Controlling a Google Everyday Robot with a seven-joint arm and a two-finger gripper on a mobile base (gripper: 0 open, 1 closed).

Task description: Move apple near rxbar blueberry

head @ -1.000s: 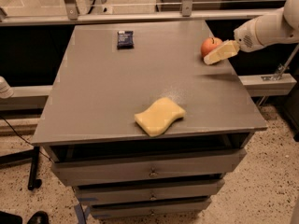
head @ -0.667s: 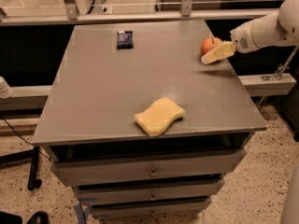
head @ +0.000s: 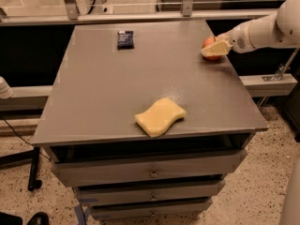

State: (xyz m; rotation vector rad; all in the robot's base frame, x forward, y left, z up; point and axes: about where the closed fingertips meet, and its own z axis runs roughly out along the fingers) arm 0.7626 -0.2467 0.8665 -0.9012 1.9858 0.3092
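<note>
The apple, small, round and red-orange, sits on the grey table top near its far right edge. My gripper reaches in from the right on a white arm and is right at the apple, with a pale part of it covering the apple's lower front. The rxbar blueberry, a flat dark navy bar with pale print, lies near the table's far edge, left of centre, well to the left of the apple.
A wavy yellow sponge lies near the table's front edge. The grey table has drawers below. A metal rail and glass panel run behind it. A ledge stands at the right.
My gripper has shifted slightly left, closer onto the apple. The apple, bar and sponge have stayed where they were.
</note>
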